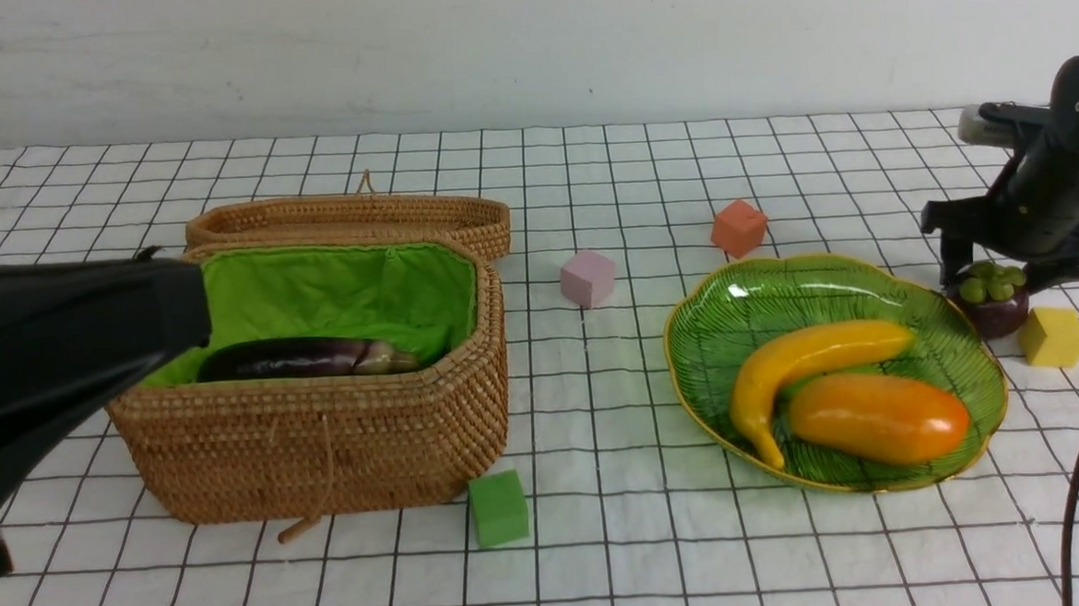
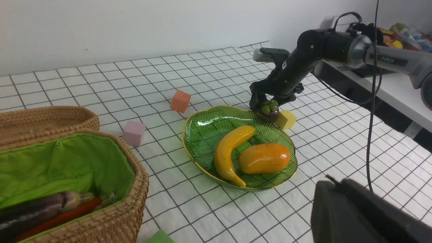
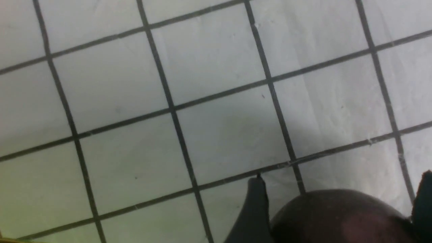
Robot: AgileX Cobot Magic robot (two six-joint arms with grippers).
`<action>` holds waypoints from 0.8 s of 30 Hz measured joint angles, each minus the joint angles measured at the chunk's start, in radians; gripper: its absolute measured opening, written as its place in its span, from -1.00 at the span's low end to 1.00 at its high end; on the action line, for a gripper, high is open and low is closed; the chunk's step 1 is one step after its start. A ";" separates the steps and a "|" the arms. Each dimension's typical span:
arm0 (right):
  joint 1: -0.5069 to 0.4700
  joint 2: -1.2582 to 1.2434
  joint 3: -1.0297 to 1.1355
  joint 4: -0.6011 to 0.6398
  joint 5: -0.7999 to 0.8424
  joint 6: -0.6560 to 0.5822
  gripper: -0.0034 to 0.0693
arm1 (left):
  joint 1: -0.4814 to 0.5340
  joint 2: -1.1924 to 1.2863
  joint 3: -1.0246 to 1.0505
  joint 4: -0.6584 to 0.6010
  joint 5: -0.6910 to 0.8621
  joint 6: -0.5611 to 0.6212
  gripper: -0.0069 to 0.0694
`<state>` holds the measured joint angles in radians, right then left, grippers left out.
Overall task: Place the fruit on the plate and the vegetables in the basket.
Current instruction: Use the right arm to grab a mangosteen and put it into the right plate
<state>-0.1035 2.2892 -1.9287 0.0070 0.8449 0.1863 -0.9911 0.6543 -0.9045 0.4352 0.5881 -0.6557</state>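
right claw (image 1: 1000,275): jaws wide, straddling the mangosteen (image 1: 997,314) from above | mangosteen: on desk (image 1: 608,558), just beside plate (image 1: 716,331), at its far right rim | look: small, round, dark purple, green cap up

Can't read the left arm (image 1: 53,356) beyond a blurred black bulk; runs off the frame edge and masks the basket (image 1: 325,443) end farthest from the plate (image 1: 690,350). Shows only a red strip of chili pepper, buried under the eggplant (image 2: 30,212), both cropped by the left wrist frame. Crops the green cube (image 2: 160,237), on the basket side of the plate, to a corner. Just past the plate, reduces the mangosteen (image 3: 337,219) to a blurred dark dome in the right wrist view, cropped along with the right gripper (image 3: 341,177) fingers (image 3: 254,209) flanking it.
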 joint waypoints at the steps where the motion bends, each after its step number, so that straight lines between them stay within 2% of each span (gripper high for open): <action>1: 0.000 0.005 0.000 0.000 -0.001 0.001 0.71 | 0.000 0.000 0.000 0.000 0.005 0.000 -0.80; 8: 0.000 0.035 0.000 0.001 -0.008 0.002 0.71 | 0.000 0.000 0.000 0.000 0.036 0.000 -0.80; 13: 0.000 0.037 0.000 0.001 -0.013 0.002 0.59 | 0.000 0.000 0.000 0.000 0.038 0.000 -0.80; 16: 0.000 0.034 0.000 0.001 -0.016 -0.002 0.58 | 0.000 0.000 0.000 0.000 0.038 0.000 -0.80; 24: 0.001 -0.082 -0.004 0.018 -0.011 -0.047 0.58 | 0.000 0.000 0.000 0.000 0.044 0.000 -0.80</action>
<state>-0.1024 2.2074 -1.9323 0.0252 0.8342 0.1397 -0.9911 0.6543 -0.9045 0.4352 0.6316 -0.6557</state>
